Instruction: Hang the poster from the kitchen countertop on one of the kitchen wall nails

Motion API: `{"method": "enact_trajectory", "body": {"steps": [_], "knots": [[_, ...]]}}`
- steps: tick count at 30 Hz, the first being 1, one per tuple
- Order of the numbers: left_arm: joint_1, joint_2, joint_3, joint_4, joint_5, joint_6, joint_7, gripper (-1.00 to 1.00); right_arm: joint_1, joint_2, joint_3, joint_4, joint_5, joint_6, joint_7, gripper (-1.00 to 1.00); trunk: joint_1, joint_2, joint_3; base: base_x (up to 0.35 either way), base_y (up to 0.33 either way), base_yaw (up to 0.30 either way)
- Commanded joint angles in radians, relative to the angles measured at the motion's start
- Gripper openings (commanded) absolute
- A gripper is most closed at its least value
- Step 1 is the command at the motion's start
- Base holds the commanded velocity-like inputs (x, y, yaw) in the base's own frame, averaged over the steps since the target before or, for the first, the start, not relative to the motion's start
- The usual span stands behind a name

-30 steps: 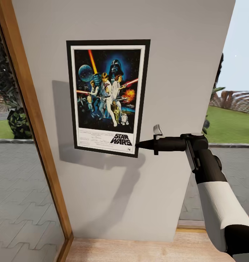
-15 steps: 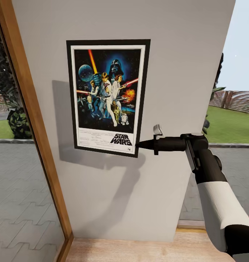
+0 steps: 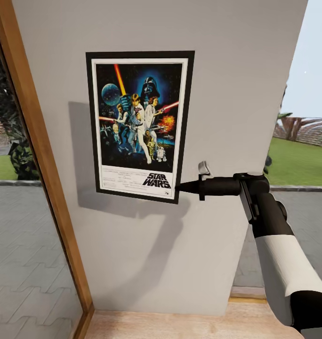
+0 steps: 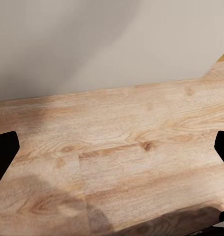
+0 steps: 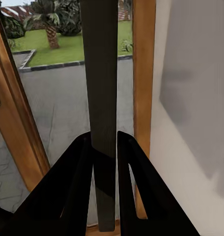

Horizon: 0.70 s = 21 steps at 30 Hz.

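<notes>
The poster (image 3: 140, 125), black-framed with colourful figures on dark blue, is held upright in front of the pale grey wall (image 3: 231, 84), clear of it. My right gripper (image 3: 180, 187) is shut on its lower right edge, the arm reaching in from the right. Seen from the right wrist, the poster (image 5: 99, 73) is an edge-on dark strip pinched between the two black fingers (image 5: 77, 167). My left gripper (image 4: 112, 150) is open over a wooden floor (image 4: 122, 147), its fingertips far apart with nothing between them. The wall nails are hidden from me and the kitchen countertop is out of view.
A wood-framed window (image 3: 43, 155) runs down the wall's left side, with paving and greenery outside. Another window (image 3: 302, 141) opens to the right of the wall panel. Light wooden floor (image 3: 180, 325) lies at the wall's foot.
The head view has shifted very slightly. The poster and my right gripper keep the same place in front of the wall.
</notes>
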Motion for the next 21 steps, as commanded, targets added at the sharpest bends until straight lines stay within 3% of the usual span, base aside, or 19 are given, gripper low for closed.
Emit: {"method": "enact_trajectory", "body": {"steps": [1, 21], "knots": [[0.000, 0.000, 0.003, -0.001, -0.001, -0.001, -0.006, 1.00, 0.000, 0.000, -0.001, -0.001, 0.006, 0.013, 0.008, -1.00, 0.000, -0.001, 0.000, 0.009, 0.000, 0.000], [0.000, 0.000, 0.003, -0.002, -0.001, -0.001, -0.006, 1.00, 0.000, 0.000, -0.002, 0.007, 0.006, 0.016, 0.007, -1.00, 0.000, -0.001, 0.000, 0.009, 0.000, 0.000]]}}
